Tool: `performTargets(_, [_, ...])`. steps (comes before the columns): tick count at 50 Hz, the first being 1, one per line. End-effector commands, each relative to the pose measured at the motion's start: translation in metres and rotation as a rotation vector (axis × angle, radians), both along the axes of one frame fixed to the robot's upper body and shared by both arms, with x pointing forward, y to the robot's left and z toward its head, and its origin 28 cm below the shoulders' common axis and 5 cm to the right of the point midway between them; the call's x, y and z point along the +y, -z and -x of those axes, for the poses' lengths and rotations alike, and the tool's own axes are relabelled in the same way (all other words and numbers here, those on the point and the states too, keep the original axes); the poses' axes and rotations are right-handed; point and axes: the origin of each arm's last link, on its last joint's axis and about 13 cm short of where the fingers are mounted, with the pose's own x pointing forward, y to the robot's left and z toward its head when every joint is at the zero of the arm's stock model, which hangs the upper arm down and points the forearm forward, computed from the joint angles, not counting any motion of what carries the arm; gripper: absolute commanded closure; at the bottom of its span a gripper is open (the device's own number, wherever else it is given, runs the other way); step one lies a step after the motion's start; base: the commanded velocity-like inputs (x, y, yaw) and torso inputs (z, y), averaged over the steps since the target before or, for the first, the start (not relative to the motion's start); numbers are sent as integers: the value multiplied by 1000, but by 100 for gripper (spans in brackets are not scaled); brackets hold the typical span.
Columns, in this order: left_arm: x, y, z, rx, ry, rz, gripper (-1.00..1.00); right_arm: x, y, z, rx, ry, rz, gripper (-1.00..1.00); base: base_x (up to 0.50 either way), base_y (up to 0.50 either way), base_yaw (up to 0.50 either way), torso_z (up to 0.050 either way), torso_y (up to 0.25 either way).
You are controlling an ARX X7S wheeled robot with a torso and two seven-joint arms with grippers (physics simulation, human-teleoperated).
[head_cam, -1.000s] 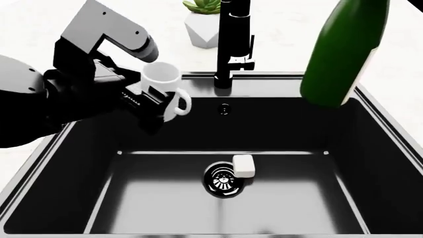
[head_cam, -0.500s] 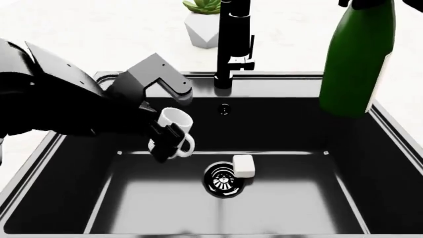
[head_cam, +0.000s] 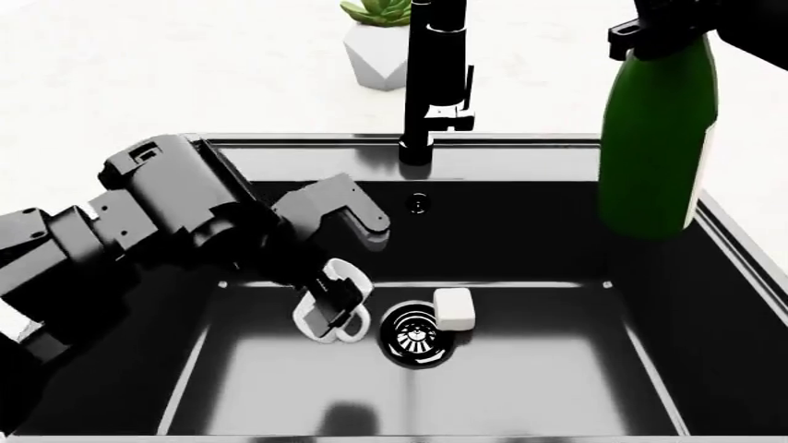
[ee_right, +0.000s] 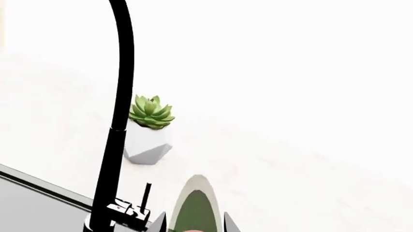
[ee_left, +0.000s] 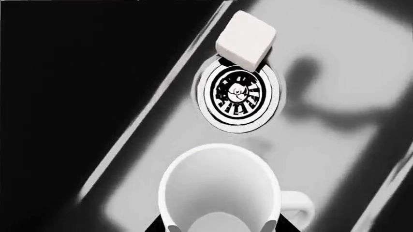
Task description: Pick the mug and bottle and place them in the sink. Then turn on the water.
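A plain white countertop (head_cam: 148,74) w/ no visible texture is seen around the sink (head_cam: 726,240), and a bright white backdrop is seen behind it in the right wrist view. The sink is a deep rectangular black basin w/ a thin steel rim; its floor is glossy and carries soft reflections. A round chrome drain (head_cam: 414,336) w/ slotted grille is set in the floor, approx. at centre. A small white rounded block (head_cam: 453,309) is seen touching the drain's edge. A tall black faucet (head_cam: 435,83) w/ a slim curved neck is mounted behind the basin, and a white faceted planter (head_cam: 373,53) w/ a green succulent is placed just beside it on the counter.

The mug (head_cam: 332,312), a smooth white cylinder w/ a loop handle, is held low inside the basin, near the drain on its left side; whether the floor is touched cannot be told. The left gripper (head_cam: 327,305) is clamped on the mug around its body.

The bottle (head_cam: 652,138), dark green glossy glass, is held roughly upright above the basin's right rear corner. Its neck is gripped by the right gripper (head_cam: 659,32), fingers closed on it.
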Motion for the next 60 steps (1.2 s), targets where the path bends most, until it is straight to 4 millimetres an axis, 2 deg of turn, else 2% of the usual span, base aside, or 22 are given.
performTargets(1, [-3, 27, -11, 65, 33, -76, 100, 0, 4, -1, -10, 3, 15, 100, 0, 0, 0, 0, 0])
performTargets(29, [-7, 76, 7, 215, 82, -127, 100, 0, 13, 0, 6, 0, 27, 100, 0, 0, 0, 0, 1])
performTargets(41, [-7, 86, 8, 239, 85, -145, 100, 0, 15, 0, 11, -4, 31, 100, 0, 0, 0, 0, 1])
performTargets(42, [-7, 87, 8, 239, 85, -147, -100, 0, 16, 0, 11, -5, 31, 100, 0, 0, 0, 10, 0])
performTargets(53, [-7, 87, 7, 233, 84, -159, -100, -1, 16, -1, 13, -6, 33, 100, 0, 0, 0, 0, 1])
performTargets(60, [-6, 76, 8, 211, 75, -157, -100, -2, 15, 1, 12, -6, 35, 100, 0, 0, 0, 0, 0])
